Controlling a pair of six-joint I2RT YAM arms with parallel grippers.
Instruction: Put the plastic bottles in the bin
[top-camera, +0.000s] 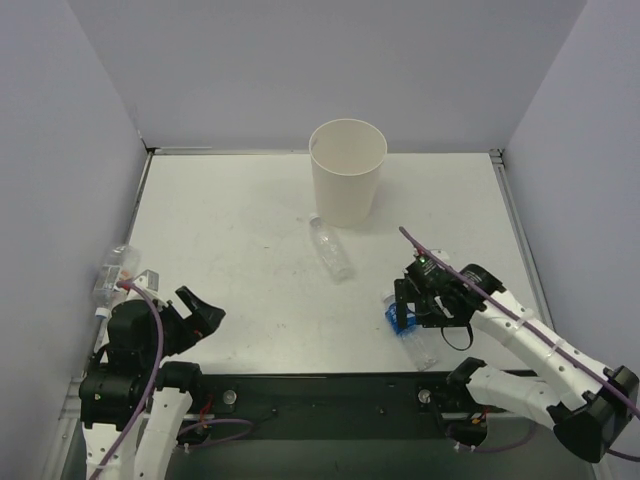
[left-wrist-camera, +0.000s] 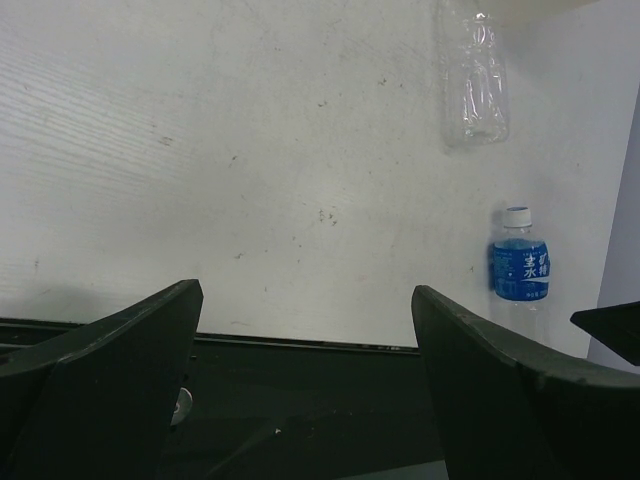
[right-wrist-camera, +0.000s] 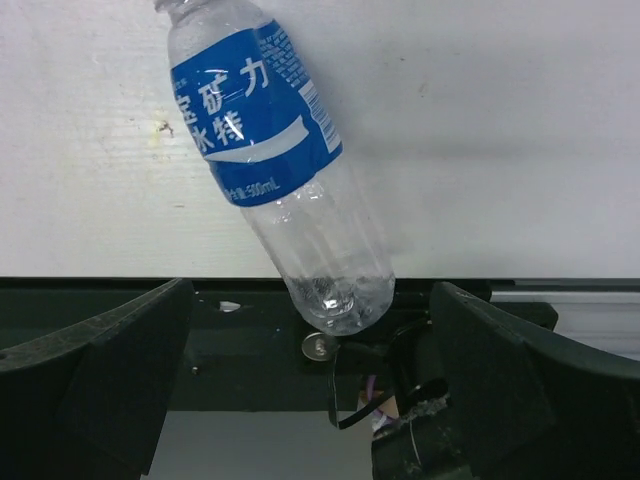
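- R arm: stretches fwd and left from its base, wrist bent down. right gripper (top-camera: 404, 308) sits low over the table (top-camera: 230, 210), on the near side of the bin (top-camera: 347, 170) and a bit to its right.
- R fingers wide apart. blue-label bottle (right-wrist-camera: 262, 120) lies on its side between them w/ a gap each side, no touch. Its base end lies just short of the black strip (top-camera: 320, 385) at the table's near edge, far from the bin.
- L arm: folded close to its base, well off to the bin's near-left. left gripper (top-camera: 205, 310) has its fingers spread wide, nothing between.
- bin stands upright by the back wall (top-camera: 320, 70), mouth open.
- unlabelled bottle (top-camera: 331, 249) lies on its side close to the bin's near foot.
- pale-label bottle (top-camera: 113, 270) is far left of the bin, at the table edge by the left wall (top-camera: 60, 150), behind the L wrist.
- Room: a broad stretch of white table lies between the bin and the L gripper. The unlabelled bottle lies between the bin and the R gripper.
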